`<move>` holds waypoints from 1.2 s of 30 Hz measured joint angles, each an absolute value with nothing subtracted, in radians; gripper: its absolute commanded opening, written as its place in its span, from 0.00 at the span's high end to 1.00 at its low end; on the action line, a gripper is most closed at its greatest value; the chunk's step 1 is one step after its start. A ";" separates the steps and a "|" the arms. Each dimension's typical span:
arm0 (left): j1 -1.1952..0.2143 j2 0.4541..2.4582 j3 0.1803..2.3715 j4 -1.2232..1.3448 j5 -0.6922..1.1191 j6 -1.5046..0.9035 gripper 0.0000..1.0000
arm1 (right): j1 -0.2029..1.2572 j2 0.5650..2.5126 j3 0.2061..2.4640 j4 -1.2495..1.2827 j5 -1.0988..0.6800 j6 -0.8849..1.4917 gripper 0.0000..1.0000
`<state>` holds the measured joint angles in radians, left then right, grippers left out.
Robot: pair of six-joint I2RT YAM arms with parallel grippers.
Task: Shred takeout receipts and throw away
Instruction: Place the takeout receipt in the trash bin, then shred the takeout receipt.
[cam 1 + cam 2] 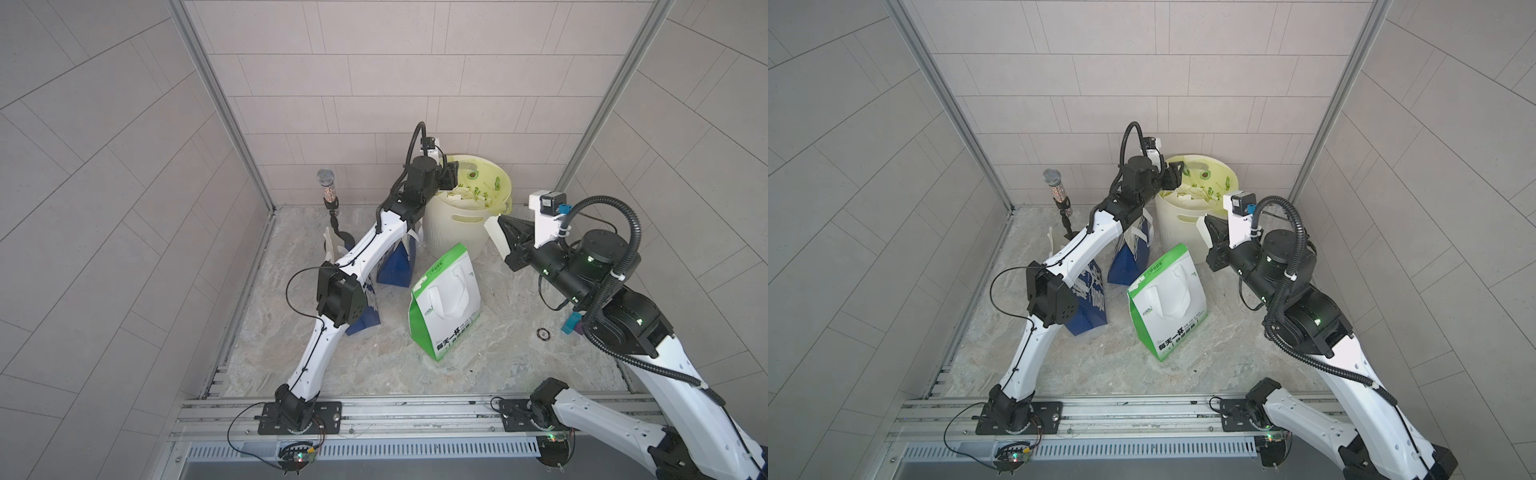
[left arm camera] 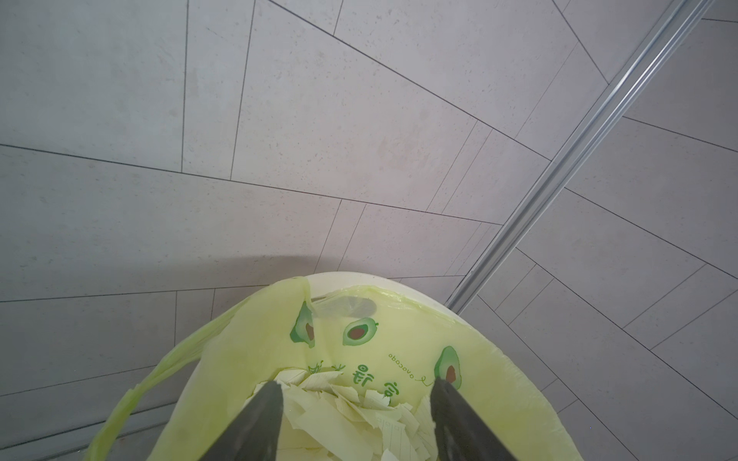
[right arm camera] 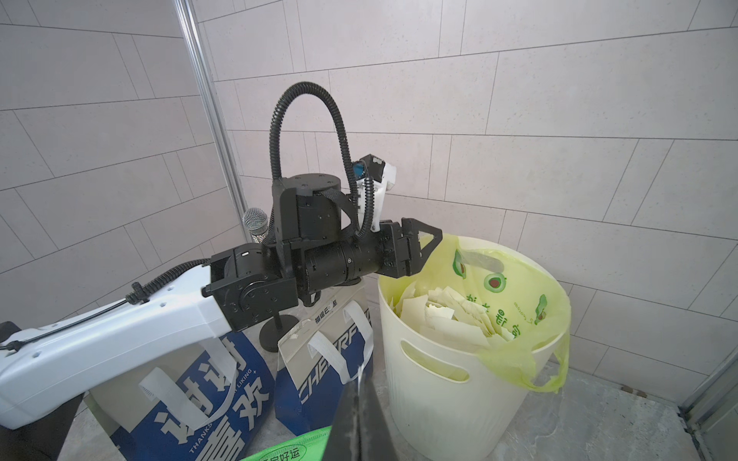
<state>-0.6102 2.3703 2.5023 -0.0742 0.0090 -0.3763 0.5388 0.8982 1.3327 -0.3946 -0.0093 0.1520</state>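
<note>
- The left gripper (image 2: 355,389) is seen part open above the mouth of the cream bin (image 1: 453,237), which stands at 12 o'clock of the table in both top views; nothing is held between its jaws
- Torn receipt pieces (image 2: 343,415) are heaped inside the bin, on the yellow-green liner (image 2: 399,331) printed with avocados, directly below the spread fingers (image 2: 263,419)
- The right gripper (image 1: 505,224) is closed on a white receipt slip (image 1: 494,237); the slip is held up in the air in front of the bin, higher than its rim and clear of its wall
- In the right wrist view only a thin white edge of this slip is shown between the pressed fingers
- A green-and-white bag (image 1: 446,303) stands near the table centre, at 6 o'clock of the bin; two blue bags (image 1: 395,270) are placed at 7 to 8 o'clock of the bin, partly hidden under the left arm
- A microphone (image 1: 326,178) is stood at 11 o'clock, near the back wall
</note>
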 measured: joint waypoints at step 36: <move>-0.612 1.252 1.181 0.091 0.899 -0.260 0.38 | 0.514 1.022 1.304 -0.368 -0.704 0.287 1.00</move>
